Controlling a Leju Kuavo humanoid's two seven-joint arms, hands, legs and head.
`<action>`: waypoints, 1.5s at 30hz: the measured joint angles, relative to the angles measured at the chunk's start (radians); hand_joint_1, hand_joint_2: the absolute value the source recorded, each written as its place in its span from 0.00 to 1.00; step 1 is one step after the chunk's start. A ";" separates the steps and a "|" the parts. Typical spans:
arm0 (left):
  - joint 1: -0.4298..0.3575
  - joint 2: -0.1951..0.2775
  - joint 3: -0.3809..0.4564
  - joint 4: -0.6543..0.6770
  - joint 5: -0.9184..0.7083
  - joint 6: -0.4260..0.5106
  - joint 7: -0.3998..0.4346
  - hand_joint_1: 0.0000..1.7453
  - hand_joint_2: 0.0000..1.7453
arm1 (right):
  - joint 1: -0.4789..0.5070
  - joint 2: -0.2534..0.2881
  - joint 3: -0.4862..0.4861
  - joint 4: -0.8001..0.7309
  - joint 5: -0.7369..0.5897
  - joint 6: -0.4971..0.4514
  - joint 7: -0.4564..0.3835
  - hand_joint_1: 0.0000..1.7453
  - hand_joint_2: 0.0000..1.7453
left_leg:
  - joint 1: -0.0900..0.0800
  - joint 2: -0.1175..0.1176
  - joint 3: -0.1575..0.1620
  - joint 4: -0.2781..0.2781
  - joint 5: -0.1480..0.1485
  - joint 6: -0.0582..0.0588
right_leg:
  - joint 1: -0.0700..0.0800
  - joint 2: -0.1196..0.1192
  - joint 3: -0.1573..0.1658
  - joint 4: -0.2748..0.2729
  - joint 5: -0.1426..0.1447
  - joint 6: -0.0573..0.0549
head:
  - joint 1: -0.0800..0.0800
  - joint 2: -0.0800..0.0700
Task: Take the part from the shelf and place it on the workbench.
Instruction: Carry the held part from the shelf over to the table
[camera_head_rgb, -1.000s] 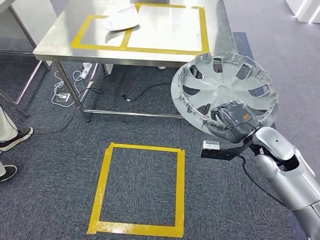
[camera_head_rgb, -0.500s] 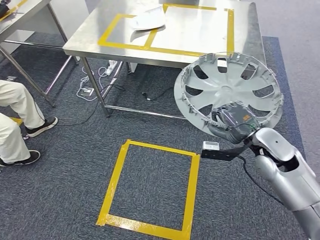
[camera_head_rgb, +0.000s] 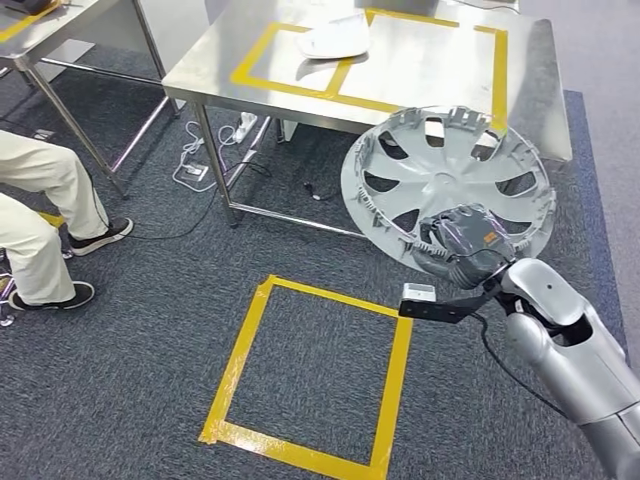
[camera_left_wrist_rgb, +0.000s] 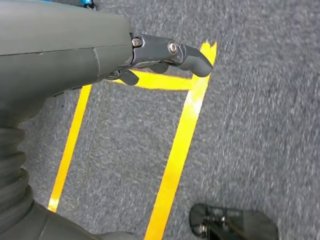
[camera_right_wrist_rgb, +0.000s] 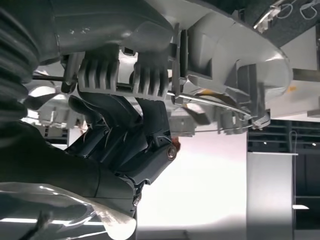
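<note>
Left hand (camera_left_wrist_rgb: 113, 55): it hangs over the taped carpet, fingers (camera_left_wrist_rgb: 188, 55) extended with nothing in them, well apart from the task. The desk (camera_head_rgb: 423, 80) stands ahead and left of the carried part, its taped bays bare apart from a white item. Right hand (camera_head_rgb: 460, 245): the fingers are closed on the near rim of the part (camera_head_rgb: 449, 175), a grey wheel cover held roughly flat, tilted slightly; the grip looks firm, though the wrist view is crowded. Move the part forward and leftward over the desk edge.
</note>
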 joint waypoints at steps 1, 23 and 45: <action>-0.001 0.000 -0.001 0.000 0.001 0.000 0.000 0.00 1.00 | 0.002 0.000 -0.001 0.000 0.001 -0.001 0.000 1.00 1.00 | 0.000 -0.001 0.002 -0.002 0.000 0.005 | 0.001 0.006 -0.035 0.065 -0.031 0.000 | 0.003 0.000; 0.001 -0.001 -0.008 0.000 0.011 -0.003 -0.005 0.00 1.00 | 0.039 0.000 -0.025 -0.002 0.013 -0.006 0.006 1.00 1.00 | -0.007 -0.005 -0.054 0.118 -0.011 -0.028 | 0.010 0.016 0.044 -0.056 0.032 -0.050 | -0.002 0.000; -0.003 -0.003 -0.009 0.000 0.016 -0.016 -0.006 0.00 1.00 | 0.044 0.000 -0.032 -0.005 0.015 -0.007 0.005 1.00 1.00 | -0.012 -0.011 0.040 0.031 -0.076 -0.021 | 0.010 0.019 -0.015 -0.044 0.067 -0.045 | 0.000 0.000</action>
